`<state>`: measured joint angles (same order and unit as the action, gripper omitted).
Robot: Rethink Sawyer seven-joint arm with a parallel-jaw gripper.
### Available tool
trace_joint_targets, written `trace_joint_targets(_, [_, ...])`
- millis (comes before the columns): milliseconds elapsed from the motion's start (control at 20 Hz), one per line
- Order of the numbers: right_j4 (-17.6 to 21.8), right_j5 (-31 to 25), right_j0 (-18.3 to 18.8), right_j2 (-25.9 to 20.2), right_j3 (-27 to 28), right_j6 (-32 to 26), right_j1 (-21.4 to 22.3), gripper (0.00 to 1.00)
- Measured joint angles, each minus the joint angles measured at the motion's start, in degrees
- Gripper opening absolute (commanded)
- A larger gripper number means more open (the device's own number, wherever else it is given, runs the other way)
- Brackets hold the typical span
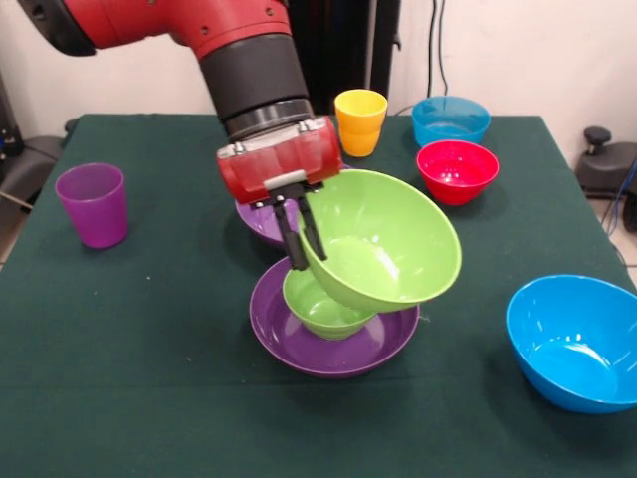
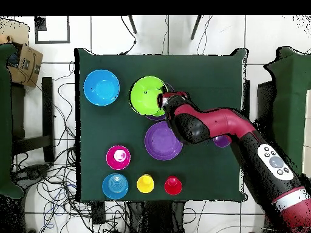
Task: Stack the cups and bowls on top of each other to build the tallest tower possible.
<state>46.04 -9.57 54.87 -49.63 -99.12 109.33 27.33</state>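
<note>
1. While the arm reaches down from above, we see the gripper (image 1: 302,234) pinching the rim of the large lime green bowl (image 1: 383,239), held tilted.
2. We find that bowl leaning over a small green bowl (image 1: 320,304), which sits inside a purple bowl (image 1: 333,344).
3. We note a second purple bowl (image 2: 163,141) behind the gripper.
4. We locate the blue bowl (image 1: 575,341) well apart, the red bowl (image 1: 457,169), light blue bowl (image 1: 450,119) and yellow-orange cup (image 1: 360,121) at the far edge, the purple cup (image 1: 93,204) alone.
</note>
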Motion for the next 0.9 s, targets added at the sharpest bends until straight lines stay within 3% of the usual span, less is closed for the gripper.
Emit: trace_joint_targets(900, [-0.01,2.60,-0.61,0.87,0.00,0.00,0.00,0.00])
